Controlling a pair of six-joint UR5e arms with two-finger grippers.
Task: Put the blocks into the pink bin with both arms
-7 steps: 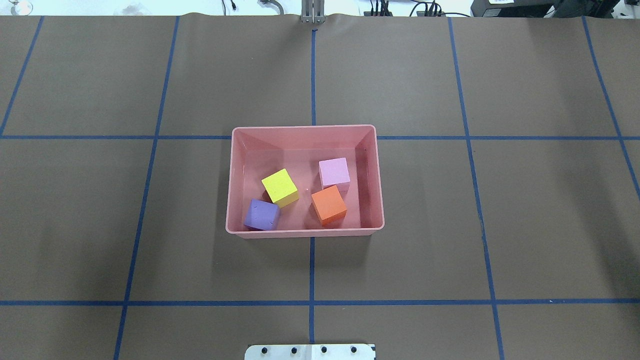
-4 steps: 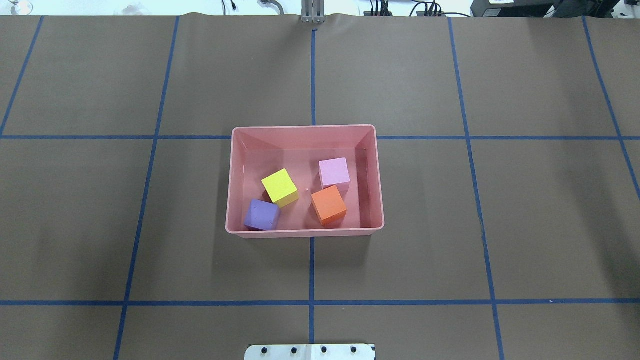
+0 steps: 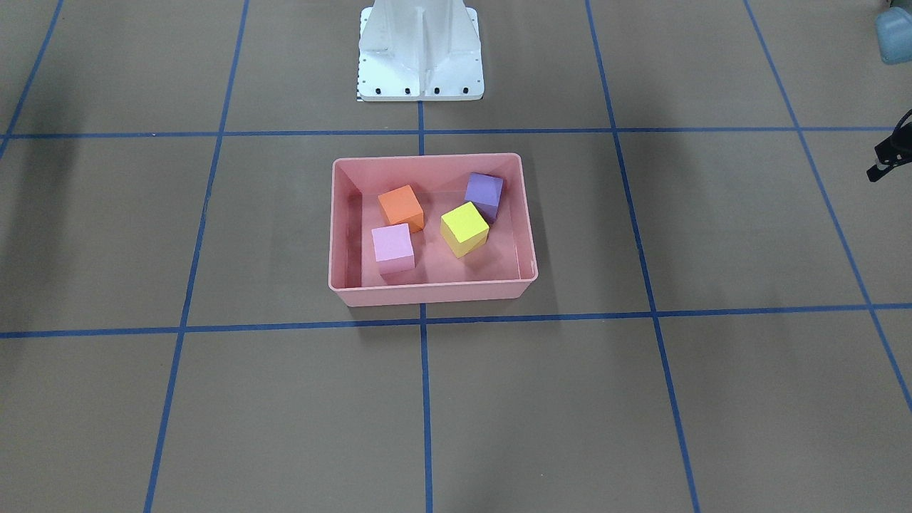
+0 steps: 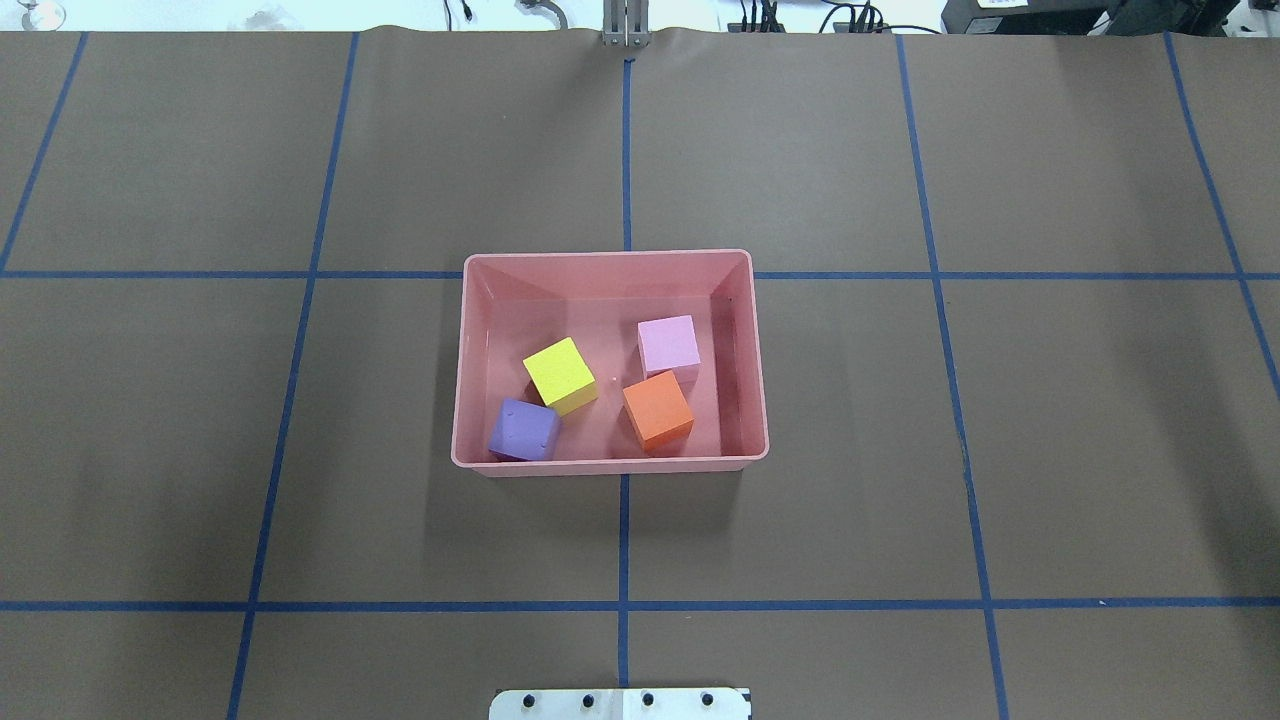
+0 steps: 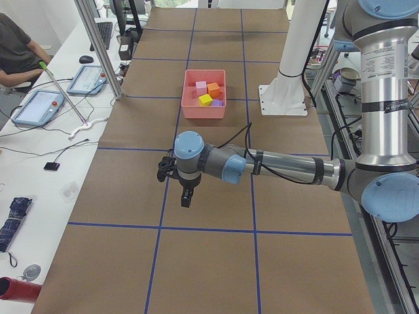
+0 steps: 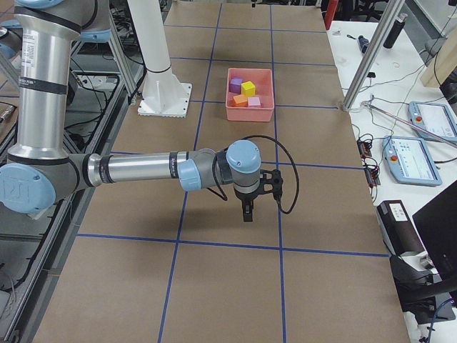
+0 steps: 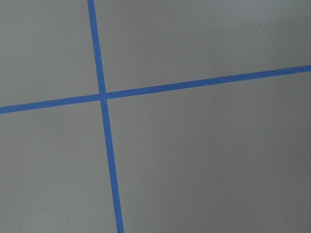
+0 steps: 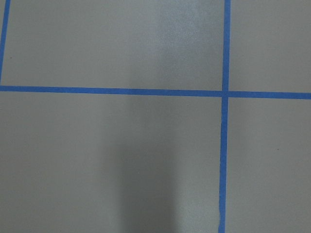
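Blocks (image 4: 560, 375) in pink bin (image 4: 607, 255), left tool (image 5: 186, 199), right tool (image 6: 247, 213) well away

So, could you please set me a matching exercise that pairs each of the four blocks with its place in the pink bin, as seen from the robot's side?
Blocks:
1. purple block
2. yellow block
3. pink block
4. orange block

Places in the pink bin:
A. right half, farther from the robot
B. left corner nearest the robot
C. right half, nearer the robot
D. left half, towards the middle

Pairs: 1-B, 2-D, 3-A, 4-C
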